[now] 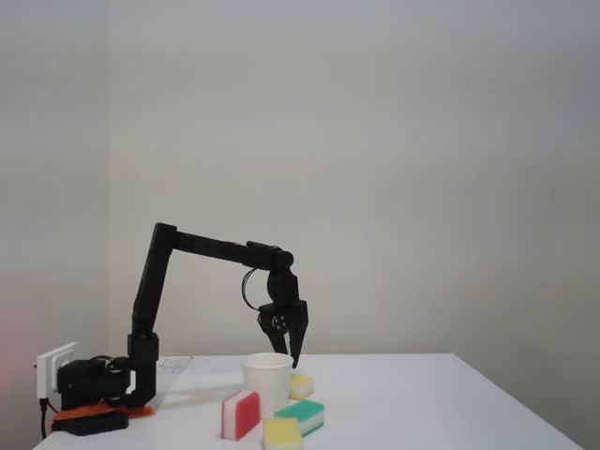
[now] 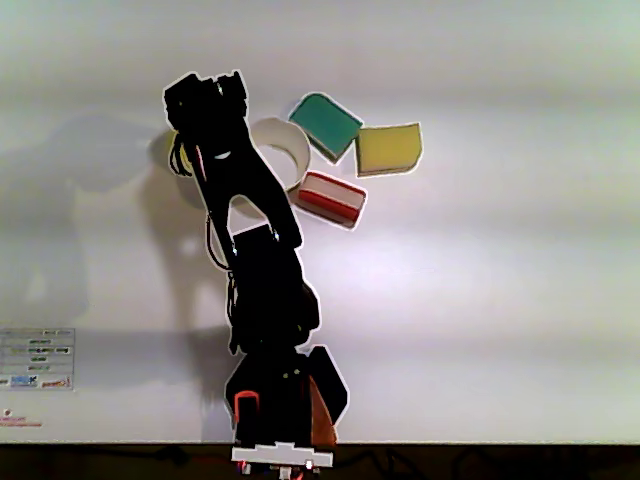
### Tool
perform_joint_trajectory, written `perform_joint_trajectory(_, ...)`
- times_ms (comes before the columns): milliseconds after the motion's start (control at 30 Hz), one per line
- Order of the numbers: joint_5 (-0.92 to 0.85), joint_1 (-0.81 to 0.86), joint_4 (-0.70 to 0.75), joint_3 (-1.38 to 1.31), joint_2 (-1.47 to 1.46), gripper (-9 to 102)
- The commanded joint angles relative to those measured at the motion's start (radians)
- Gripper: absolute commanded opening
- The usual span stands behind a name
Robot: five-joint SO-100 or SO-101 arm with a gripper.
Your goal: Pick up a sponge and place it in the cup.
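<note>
- Tool [image 1: 294, 354]: hangs pointing down over the far side of the cup [image 1: 268, 380], tips just above the surface [image 1: 422, 394]; jaws look nearly closed; nothing visibly held, though the fixed view is too small to be sure.
- Sponge [image 1: 301, 385]: pale yellow block lying flat on the surface, just behind and right of the cup in the fixed view, directly below the tool tips; its long axis cannot be told; largely hidden under the arm [image 2: 250, 200] in the other view.
- Judgement: the coming move is a short straight descent, jaws widened first.
- Count: one cup; four sponges, namely the pale one, a red-and-white sponge [image 1: 241, 413], a green-and-white sponge [image 1: 302, 414], a deeper-yellow sponge [image 1: 282, 432].
</note>
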Motion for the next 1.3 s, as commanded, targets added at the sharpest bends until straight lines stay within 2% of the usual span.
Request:
perform_joint_trajectory(0,-0.011,-0.009,0.015,-0.017,0.064,1)
perform_joint_trajectory(300,-0.009,-0.008,0.077,-0.069,0.052,0)
perform_joint_trajectory(1267,-0.021,-0.005,0.129,-0.169,-0.017,0)
